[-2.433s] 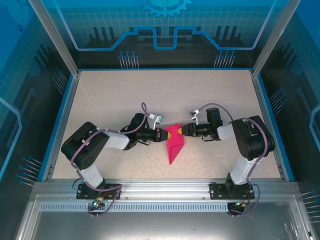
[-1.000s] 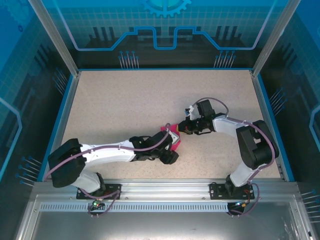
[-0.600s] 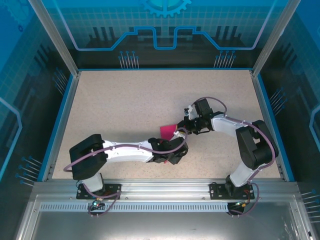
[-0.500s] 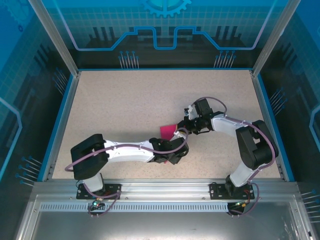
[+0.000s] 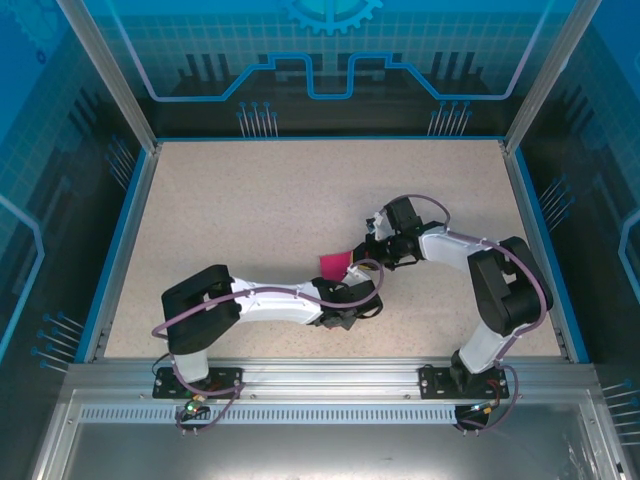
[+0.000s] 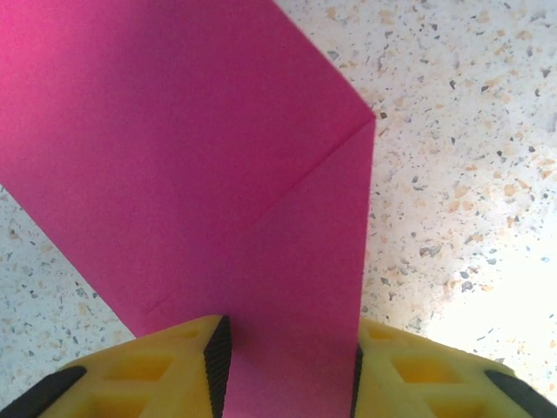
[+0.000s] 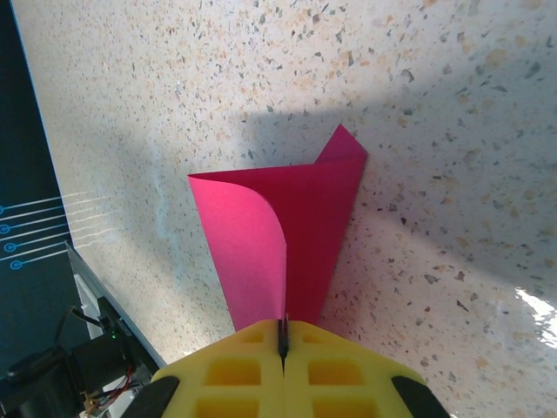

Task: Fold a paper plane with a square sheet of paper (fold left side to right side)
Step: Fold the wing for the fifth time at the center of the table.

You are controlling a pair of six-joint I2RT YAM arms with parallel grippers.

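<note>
Since a second ago the left arm (image 5: 270, 300) has swung rightward, its elbow drawn in toward mid-table. Left gripper (image 6: 287, 340): yellow fingers (image 6: 165, 361) spread, straddling a flap of the sheet of paper (image 5: 333, 265). Right gripper (image 7: 284, 329): fingers pressed together, pinching that sheet's edge. The magenta sheet, partly folded, lies between both grippers, centre-right on the speckled table (image 5: 230, 200).
</note>
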